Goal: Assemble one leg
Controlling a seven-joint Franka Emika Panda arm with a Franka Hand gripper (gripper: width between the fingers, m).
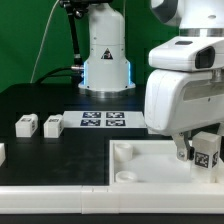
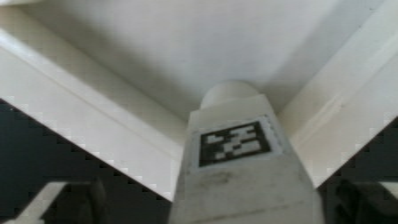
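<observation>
Wrist view shows gripper (image 2: 231,205) pinching leg (image 2: 231,135), arm low and vertical at 3 o'clock over panel (image 1: 150,160), so likely insertion step: next align leg tip with corner socket and press down; spare legs (image 1: 40,125) at 9 o'clock.

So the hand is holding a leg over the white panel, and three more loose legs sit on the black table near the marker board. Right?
Not quite: the exterior view shows two loose legs on the black table near the marker board, and a third at the left edge of the view. The rest holds: the hand holds a leg over the white panel, as the wrist view also shows.
</observation>
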